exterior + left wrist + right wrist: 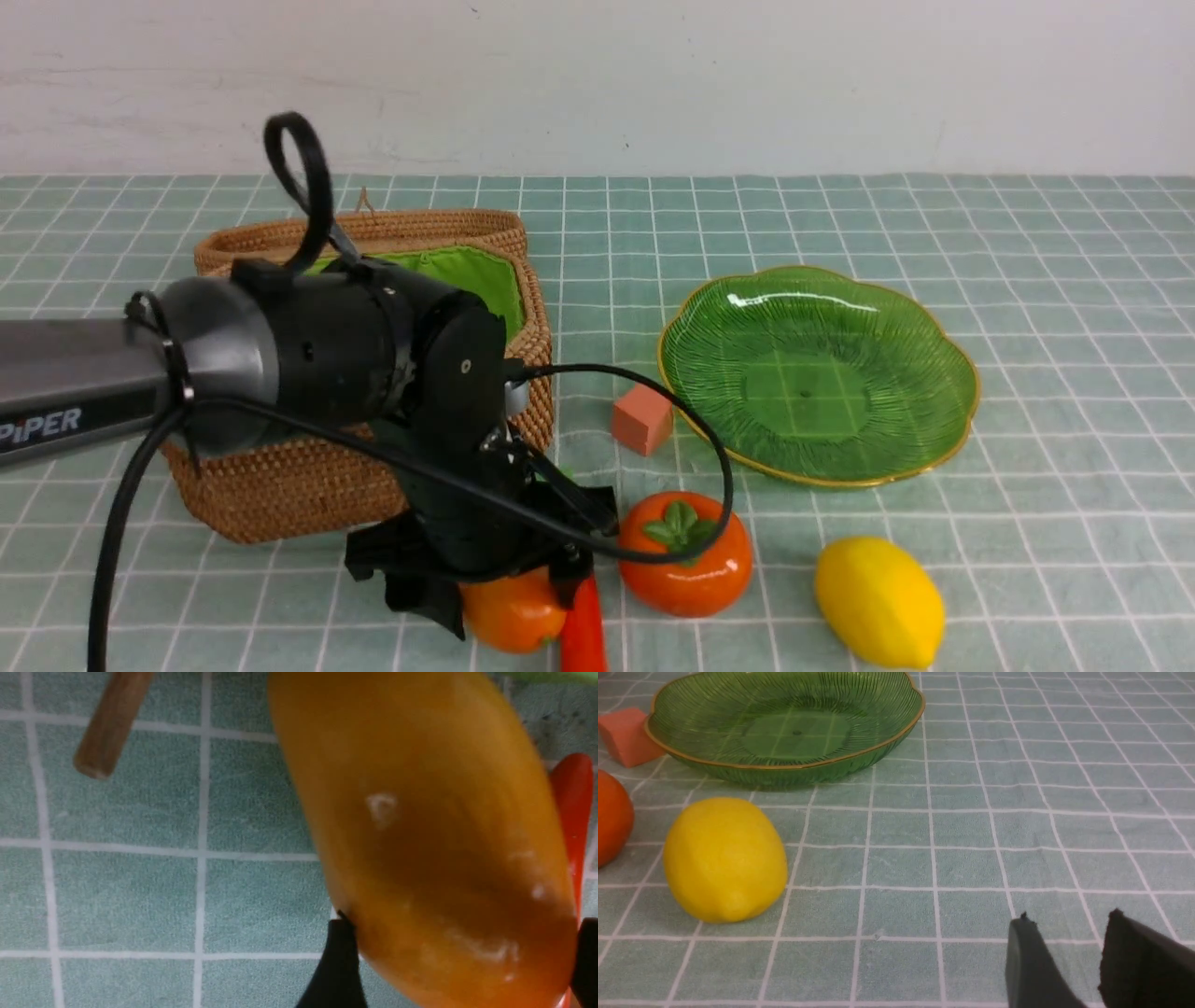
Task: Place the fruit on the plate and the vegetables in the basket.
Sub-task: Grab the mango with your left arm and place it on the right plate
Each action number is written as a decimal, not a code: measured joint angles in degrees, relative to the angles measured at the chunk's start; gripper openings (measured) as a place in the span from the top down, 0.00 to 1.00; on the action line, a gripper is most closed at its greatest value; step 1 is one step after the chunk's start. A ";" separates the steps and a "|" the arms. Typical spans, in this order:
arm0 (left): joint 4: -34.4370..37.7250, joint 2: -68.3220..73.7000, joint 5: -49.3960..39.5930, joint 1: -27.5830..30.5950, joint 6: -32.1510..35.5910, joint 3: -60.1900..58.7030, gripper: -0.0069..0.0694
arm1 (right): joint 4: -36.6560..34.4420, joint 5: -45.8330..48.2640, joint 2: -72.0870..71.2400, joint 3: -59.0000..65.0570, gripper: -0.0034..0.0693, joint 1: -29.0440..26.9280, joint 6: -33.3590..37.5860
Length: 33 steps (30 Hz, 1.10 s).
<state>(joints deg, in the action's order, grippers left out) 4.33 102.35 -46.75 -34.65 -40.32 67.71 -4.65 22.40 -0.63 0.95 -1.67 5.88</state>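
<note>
Left gripper (513,607), shown to the left of the plate (805,383) and nearer the camera, has its fingers set wide apart, one on either side of the mango (420,835); whether they press on it firmly cannot be told. The mango lies well apart from the plate, with the slim red chili pepper (583,630) just beside it. Right gripper (1069,924), nearer the camera than the plate and to its right, stands partly open with a narrow gap between the fingertips and holds nothing. The persimmon (685,553), bearing a green leaf cap, rests on the checked cloth (1074,560) in front of the plate and toward its left. The lemon (879,602) rests on the same cloth, also in front of the plate. A pink cube (642,420) sits near the plate's left edge. The plate is shallow green glass with a gold rim and holds no fruit. To its left stands the woven basket (280,495) with its green cloth lining (476,280), partly hidden behind the left arm (327,355)
</note>
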 joint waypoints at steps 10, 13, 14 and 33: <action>-3.07 0.07 0.37 0.00 -0.87 0.00 0.14 | 0.00 0.00 0.00 0.00 0.62 0.00 0.00; -4.33 0.07 -0.20 0.00 -2.72 0.28 0.14 | 0.00 0.00 0.00 0.00 0.62 0.00 0.00; -5.24 0.07 -0.88 0.00 -3.03 0.91 0.14 | 0.00 0.00 0.00 0.00 0.62 0.00 0.00; -10.98 2.71 -6.82 0.00 -4.48 9.29 0.14 | 0.00 0.00 0.00 0.00 0.62 0.00 0.00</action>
<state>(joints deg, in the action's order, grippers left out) -6.65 105.06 -53.57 -34.65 -44.80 77.00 -4.65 22.40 -0.63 0.95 -1.67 5.88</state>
